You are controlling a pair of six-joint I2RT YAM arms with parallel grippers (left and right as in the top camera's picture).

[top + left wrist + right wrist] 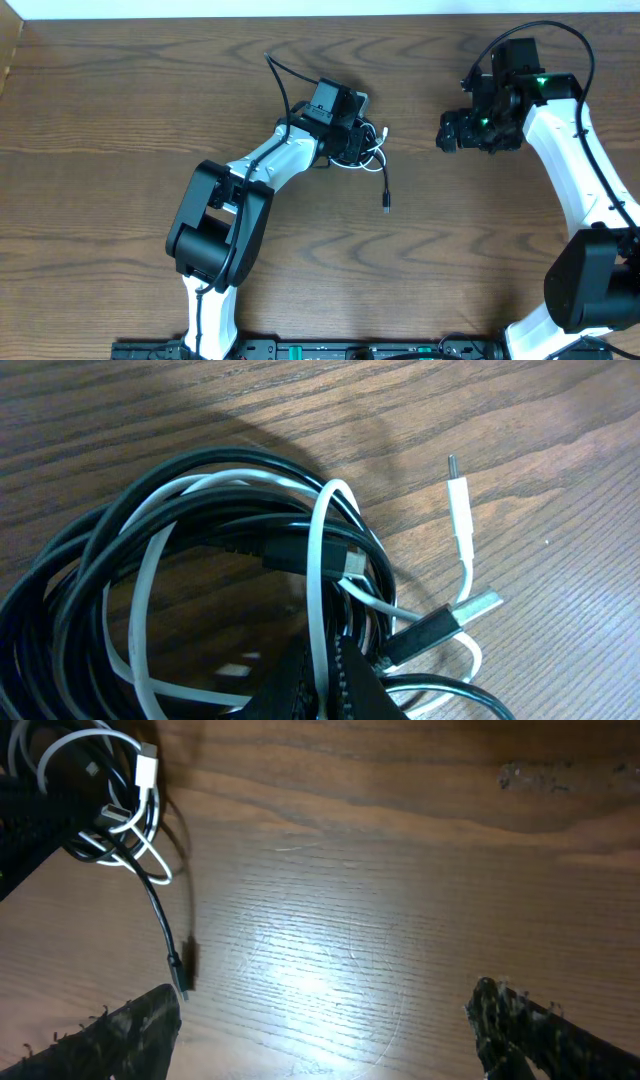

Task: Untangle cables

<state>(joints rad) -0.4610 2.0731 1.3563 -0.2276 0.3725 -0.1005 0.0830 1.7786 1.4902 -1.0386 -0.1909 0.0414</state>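
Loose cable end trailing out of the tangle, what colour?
Black: the cable end, plug included. It shows best in the right wrist view.

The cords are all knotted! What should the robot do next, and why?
Probably move the open, empty right tool to the free plug end of the black cable. The left tool is shut on the white cable in the tangle, so pulling that end might loosen it.

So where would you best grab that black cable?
Probably its loose tail, just above the plug: it sticks out straight and alone a little above the table, clear of the tangle. Come down from the right, where the open right end effector is nearest.
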